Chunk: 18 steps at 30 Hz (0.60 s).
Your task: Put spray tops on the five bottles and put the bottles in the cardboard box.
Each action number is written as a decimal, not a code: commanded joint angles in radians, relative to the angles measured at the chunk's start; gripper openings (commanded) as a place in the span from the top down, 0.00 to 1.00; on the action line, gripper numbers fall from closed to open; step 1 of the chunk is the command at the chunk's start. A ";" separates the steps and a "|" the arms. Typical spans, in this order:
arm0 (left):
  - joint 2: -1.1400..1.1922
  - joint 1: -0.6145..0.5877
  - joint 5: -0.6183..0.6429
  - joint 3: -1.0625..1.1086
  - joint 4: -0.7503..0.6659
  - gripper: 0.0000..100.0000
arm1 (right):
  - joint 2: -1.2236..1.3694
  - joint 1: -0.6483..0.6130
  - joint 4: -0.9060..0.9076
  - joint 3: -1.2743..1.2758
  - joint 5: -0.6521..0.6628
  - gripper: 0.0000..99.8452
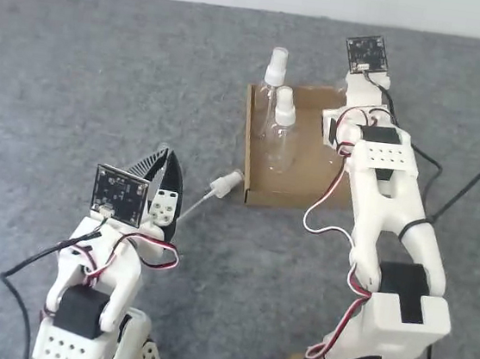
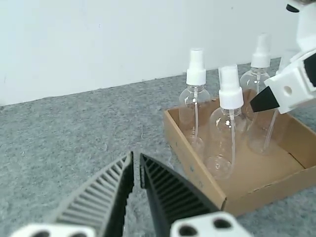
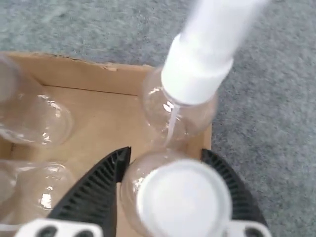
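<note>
Four bottles (image 2: 231, 123): capped, standing in the cardboard box (image 2: 197, 168).
Right gripper (image 3: 165, 153): fingers clasp the held bottle (image 3: 182, 197) between them.
Left gripper (image 2: 137, 160): fingers nearly together, empty.
Spray top (image 1: 227, 182): loose, to the right of the left gripper.
Remaining, judged: the fifth bottle, still to cap and box.

The cardboard box (image 1: 285, 199) is set on the counter (image 1: 79, 66). Inside it, bottles (image 2: 229, 123) are stood upright along the left side and toward the back. At the box's right side one bottle (image 3: 177, 197) is clasped by the right hand (image 3: 165, 153). A spray top (image 1: 225, 183) is laid on the counter just outside the box's near left corner, between the box and the left hand (image 2: 137, 158).
</note>
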 commanded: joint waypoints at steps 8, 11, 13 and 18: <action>0.008 0.002 -0.003 -0.007 -0.031 0.99 | -0.059 0.001 -0.008 -0.055 -0.002 0.84; 0.008 0.000 -0.003 -0.007 -0.031 0.99 | -0.105 -0.004 -0.007 -0.051 -0.002 0.84; 0.008 0.000 -0.003 -0.007 -0.031 0.99 | -0.120 -0.018 0.028 -0.052 -0.002 0.84; 0.008 -0.003 -0.003 -0.007 -0.029 0.99 | -0.127 -0.035 0.051 -0.052 -0.002 0.84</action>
